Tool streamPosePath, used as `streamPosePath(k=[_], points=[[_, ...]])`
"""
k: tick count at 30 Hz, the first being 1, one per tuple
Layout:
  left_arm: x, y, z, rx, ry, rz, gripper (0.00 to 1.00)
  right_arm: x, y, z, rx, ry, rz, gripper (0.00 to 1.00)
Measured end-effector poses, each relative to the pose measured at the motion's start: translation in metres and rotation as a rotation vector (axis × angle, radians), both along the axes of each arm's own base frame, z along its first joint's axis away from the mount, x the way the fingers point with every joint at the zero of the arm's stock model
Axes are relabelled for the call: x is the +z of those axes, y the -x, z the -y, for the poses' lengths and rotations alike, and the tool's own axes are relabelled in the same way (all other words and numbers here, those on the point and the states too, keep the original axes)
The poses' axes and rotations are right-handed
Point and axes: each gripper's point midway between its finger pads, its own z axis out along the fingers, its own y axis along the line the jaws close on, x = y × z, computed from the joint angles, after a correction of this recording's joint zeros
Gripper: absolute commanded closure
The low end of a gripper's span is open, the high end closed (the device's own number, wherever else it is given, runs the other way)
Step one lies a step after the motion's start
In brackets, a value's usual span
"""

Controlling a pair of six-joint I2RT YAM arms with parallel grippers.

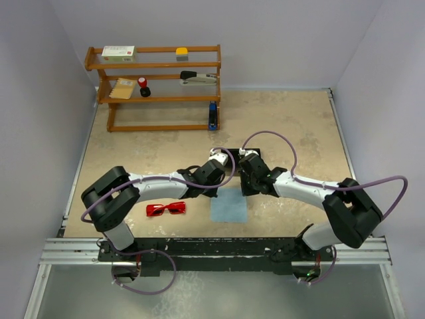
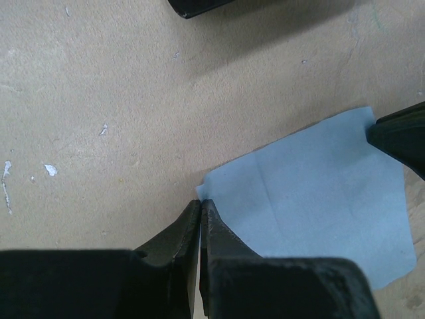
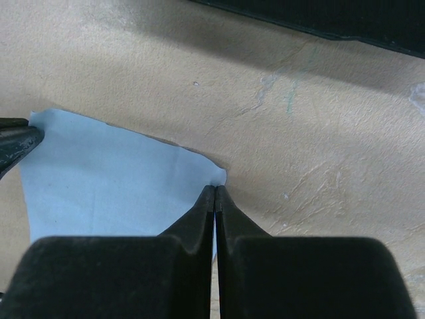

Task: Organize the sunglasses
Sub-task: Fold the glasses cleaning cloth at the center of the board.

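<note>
Pale walls (image 1: 265, 40); wooden shelf (image 1: 159, 98); beige mottled tabletop (image 1: 292, 119).

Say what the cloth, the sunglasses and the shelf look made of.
Cloth: thin matte light-blue fabric, possibly paper tissue; faint fold creases show.
Sunglasses: probably red plastic, judging by the uniform bright colour; too small to judge the gloss.
Shelf: wood with an orange-brown finish, built from plain rails.

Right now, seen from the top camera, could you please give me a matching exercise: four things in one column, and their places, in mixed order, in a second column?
Things:
1. small bright red sunglasses
2. light blue square cloth
3. long black rectangular case
4. brown wooden shelf

Places:
a. at the back left of the table
b. lying flat, in the middle, near the front
c. just behind the cloth, partly hidden
d. left of the cloth, apart from it

Pairs: 1-d, 2-b, 3-c, 4-a
</note>
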Motion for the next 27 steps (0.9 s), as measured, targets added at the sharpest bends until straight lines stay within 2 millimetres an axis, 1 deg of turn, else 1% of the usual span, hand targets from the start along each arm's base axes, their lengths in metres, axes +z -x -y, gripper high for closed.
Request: streamPosePath(k=[7,12,20,27], points=[[0.011,0.000,-0.001,0.003,0.013,0.013,1.00,0.009,-0.004,-0.002,0.012,-0.008,0.020,1.00],[0.023,-0.003,0.003,0.003,0.037,0.030,1.00,0.015,-0.004,-0.002,0.012,-0.018,0.034,1.00],[0.028,-0.003,0.004,0.002,0.049,0.037,1.00,0.031,-0.006,-0.003,0.011,-0.049,0.076,1.00],[0.032,0.001,-0.002,0.003,0.065,0.046,1.00,0.033,-0.003,-0.002,0.017,-0.055,0.082,1.00]])
